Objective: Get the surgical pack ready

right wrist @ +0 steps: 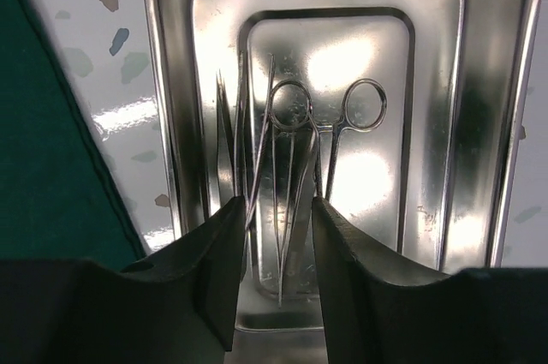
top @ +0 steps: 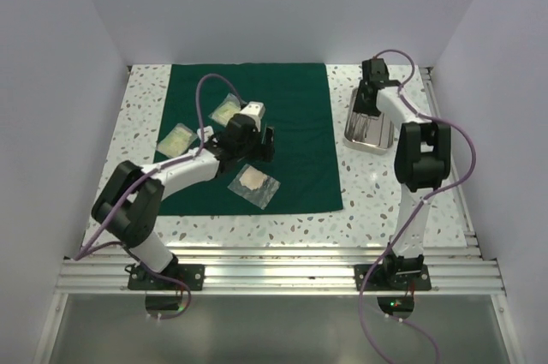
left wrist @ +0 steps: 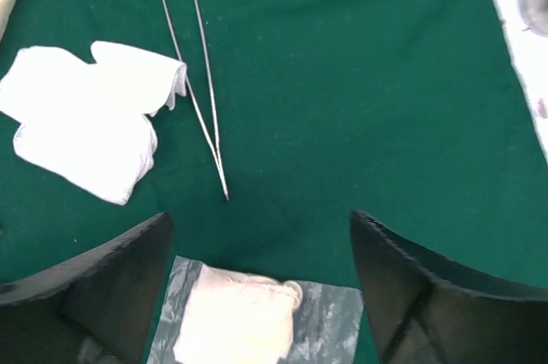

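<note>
The left gripper (left wrist: 259, 220) hung wide open over the green cloth (top: 295, 124). A gauze pouch (left wrist: 248, 313) lay just under its fingers, with tweezers (left wrist: 219, 174) and loose gauze (left wrist: 86, 120) beyond. The right gripper (right wrist: 276, 205) stood narrowly parted (gripping nothing, as far as I could see) above the instruments (right wrist: 295, 128) in the steel tray (right wrist: 167, 81), which sat on the table (top: 368, 201) beside the cloth.

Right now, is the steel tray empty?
No, ring-handled forceps lie inside the steel tray, next to other thin instruments.
</note>
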Tool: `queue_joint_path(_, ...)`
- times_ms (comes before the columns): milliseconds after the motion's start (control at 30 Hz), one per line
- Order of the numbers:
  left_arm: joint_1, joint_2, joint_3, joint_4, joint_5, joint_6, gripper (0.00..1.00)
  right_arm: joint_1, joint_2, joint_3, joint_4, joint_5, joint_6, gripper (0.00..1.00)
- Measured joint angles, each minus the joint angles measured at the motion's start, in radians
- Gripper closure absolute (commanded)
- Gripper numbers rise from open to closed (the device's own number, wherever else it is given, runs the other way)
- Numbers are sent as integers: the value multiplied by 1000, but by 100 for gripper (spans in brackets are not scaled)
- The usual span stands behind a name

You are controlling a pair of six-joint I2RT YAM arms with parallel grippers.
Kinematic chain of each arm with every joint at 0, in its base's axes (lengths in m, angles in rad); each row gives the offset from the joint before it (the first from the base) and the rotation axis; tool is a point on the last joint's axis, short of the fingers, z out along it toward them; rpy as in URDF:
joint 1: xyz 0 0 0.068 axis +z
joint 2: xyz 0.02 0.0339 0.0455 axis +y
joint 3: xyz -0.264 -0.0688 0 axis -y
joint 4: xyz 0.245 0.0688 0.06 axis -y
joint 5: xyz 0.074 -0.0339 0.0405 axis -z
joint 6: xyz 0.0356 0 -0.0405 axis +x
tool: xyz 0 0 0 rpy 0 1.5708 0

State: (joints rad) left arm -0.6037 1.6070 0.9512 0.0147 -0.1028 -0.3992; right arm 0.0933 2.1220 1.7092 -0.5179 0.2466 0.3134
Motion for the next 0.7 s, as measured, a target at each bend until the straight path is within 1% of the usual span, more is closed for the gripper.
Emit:
queue_joint_path(67, -1, 54, 44, -30, -10, 2, 19, 0, -26, -13, 2, -3, 1, 59)
queue_joint_path(133, -1, 104, 87, -53, -16, 3, 27, 0, -67, -32, 6, -6, 3, 59)
queue_joint_path(167, -1, 122, 102, -62, -18, 5, 32, 0, -90, -44, 10, -8, 6, 60)
queue_joint_path(233, -2, 167, 140, -84, -27, 10, 36, 0, -141, -67, 18, -15, 9, 60)
queue_joint_path(267, -2, 187, 155, -92, -32, 13, 40, 0, -170, -81, 23, -23, 11, 60)
queue_joint_path(367, -5, 238, 190, -116, -51, 17, 46, 0, -234, -103, 30, -35, 19, 60)
queue_joint_path(467, -6, 289, 229, -142, -77, 18, 49, 0, -284, -118, 40, -55, 26, 61)
queue_joint_path(533, -7, 322, 257, -165, -96, 18, 54, 0, -311, -127, 44, -61, 27, 62)
queue_joint_path(567, -7, 333, 267, -171, -104, 18, 62, 0, -319, -130, 45, -64, 29, 62)
queue_joint_path(633, -8, 361, 294, -188, -120, 19, 74, 0, -333, -134, 48, -75, 33, 62)
queue_joint_path(667, -8, 370, 307, -195, -129, 19, 84, 0, -336, -135, 50, -82, 34, 62)
queue_joint_path(700, -8, 377, 320, -204, -135, 21, 88, 0, -340, -140, 54, -86, 35, 62)
